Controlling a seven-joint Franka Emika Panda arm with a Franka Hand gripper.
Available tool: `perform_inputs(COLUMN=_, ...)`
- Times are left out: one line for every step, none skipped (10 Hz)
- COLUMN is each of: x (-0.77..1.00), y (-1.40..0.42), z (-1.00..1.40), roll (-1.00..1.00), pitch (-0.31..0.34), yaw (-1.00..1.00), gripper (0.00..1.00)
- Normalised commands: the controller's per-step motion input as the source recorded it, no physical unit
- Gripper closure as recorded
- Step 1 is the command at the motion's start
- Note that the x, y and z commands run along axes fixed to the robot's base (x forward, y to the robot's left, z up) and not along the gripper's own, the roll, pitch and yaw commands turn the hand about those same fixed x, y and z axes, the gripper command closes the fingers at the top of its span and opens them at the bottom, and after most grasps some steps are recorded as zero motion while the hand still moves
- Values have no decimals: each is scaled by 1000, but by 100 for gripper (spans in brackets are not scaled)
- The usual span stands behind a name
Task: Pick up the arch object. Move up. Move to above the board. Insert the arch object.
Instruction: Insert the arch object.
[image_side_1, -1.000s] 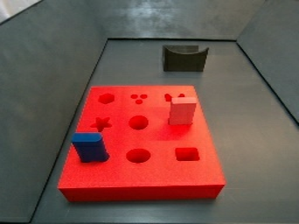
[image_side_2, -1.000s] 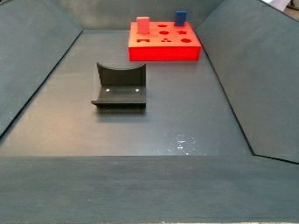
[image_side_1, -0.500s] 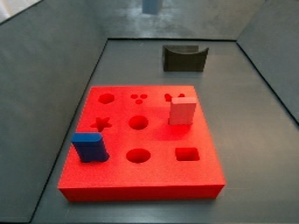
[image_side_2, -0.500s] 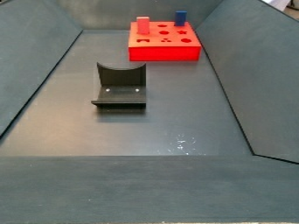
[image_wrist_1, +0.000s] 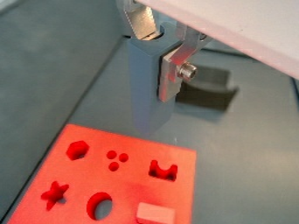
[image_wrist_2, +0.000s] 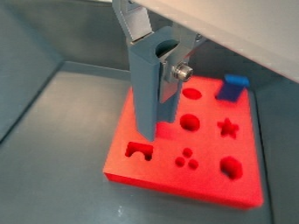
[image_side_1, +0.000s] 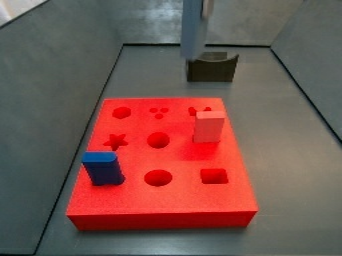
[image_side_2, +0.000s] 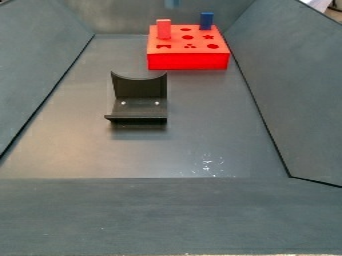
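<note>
My gripper (image_wrist_1: 158, 52) is shut on a tall grey-blue piece (image_wrist_1: 142, 74) with a curved notch in its upper end, the arch object; both wrist views show it (image_wrist_2: 145, 92). It hangs upright, high above the far edge of the bright red board (image_side_1: 174, 205). In a side view only the piece (image_side_1: 193, 25) shows, coming down from the top. The board has an arch-shaped hole (image_wrist_1: 163, 169) near that edge, also in a wrist view (image_wrist_2: 142, 150). The board also shows in a side view (image_side_2: 187, 55), where the gripper is out of view.
The dark fixture (image_side_1: 210, 66) stands on the grey floor beyond the board, also in a side view (image_side_2: 136, 97). A pinkish-red block (image_side_1: 209, 128) and a blue block (image_side_1: 102, 167) stand in the board. Grey sloping walls surround the floor.
The grey-blue piece has come into the side view from the top and moved down and to the right, towards the board's far edge. The board, blocks and fixture have not moved.
</note>
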Motion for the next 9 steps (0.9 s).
perform_inputs(x=43, y=0, z=-637, roll=0, pitch=-19, yaw=-1000, gripper=100)
perform_inputs(x=0, y=0, z=-643, roll=0, pitch=-26, yaw=-1000, gripper=100)
perform_inputs(x=0, y=0, z=-626, roll=0, pitch=-43, yaw=-1000, gripper=100)
perform_inputs(x=6, y=0, z=-614, roll=0, pitch=-51, yaw=-1000, gripper=100)
perform_inputs(x=23, y=0, z=-594, roll=0, pitch=-66, yaw=-1000, gripper=100)
perform_inputs(x=106, y=0, z=-503, roll=-33, pitch=-100, yaw=-1000, gripper=100)
perform_inputs(x=140, y=0, z=-457, roll=-50, pitch=-94, yaw=-989, gripper=100)
perform_inputs(x=123, y=0, z=-477, roll=-39, pitch=-81, yaw=-1000, gripper=100)
perform_inputs(x=103, y=0, z=-500, roll=-24, pitch=-60, yaw=-1000, gripper=100)
